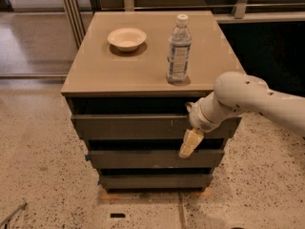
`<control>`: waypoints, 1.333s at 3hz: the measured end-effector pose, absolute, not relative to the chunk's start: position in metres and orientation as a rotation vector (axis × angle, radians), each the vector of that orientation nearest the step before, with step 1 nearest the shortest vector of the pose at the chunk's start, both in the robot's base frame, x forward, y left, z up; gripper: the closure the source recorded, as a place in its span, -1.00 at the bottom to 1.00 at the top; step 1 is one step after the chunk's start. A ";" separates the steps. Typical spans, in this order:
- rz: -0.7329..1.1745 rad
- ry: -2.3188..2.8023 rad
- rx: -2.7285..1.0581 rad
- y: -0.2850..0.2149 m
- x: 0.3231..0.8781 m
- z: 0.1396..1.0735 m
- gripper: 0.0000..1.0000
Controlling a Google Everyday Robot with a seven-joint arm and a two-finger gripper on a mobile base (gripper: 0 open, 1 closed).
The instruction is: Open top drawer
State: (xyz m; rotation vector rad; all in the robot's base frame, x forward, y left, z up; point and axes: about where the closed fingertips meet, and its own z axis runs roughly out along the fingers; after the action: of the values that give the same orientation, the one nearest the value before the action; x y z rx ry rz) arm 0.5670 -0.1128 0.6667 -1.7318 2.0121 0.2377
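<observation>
At four o'clock on the stiff, smooth, dark grey-brown handleless top drawer (133, 127) hangs the cream gripper (189, 144), fully open; probably best hooked behind its top edge.

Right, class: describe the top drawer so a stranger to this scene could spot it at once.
Find the tan-topped cabinet with three dark drawer fronts. The top drawer is the highest, widest front, just under the tabletop; the claw hangs by its right end. It has pale scratches right of centre.
</observation>
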 end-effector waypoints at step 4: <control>0.404 2.116 -1.829 -0.121 0.523 0.668 -1.00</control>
State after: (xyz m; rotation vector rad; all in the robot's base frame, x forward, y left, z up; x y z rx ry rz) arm 0.5231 -0.1208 0.6677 -1.8292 2.1162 0.4038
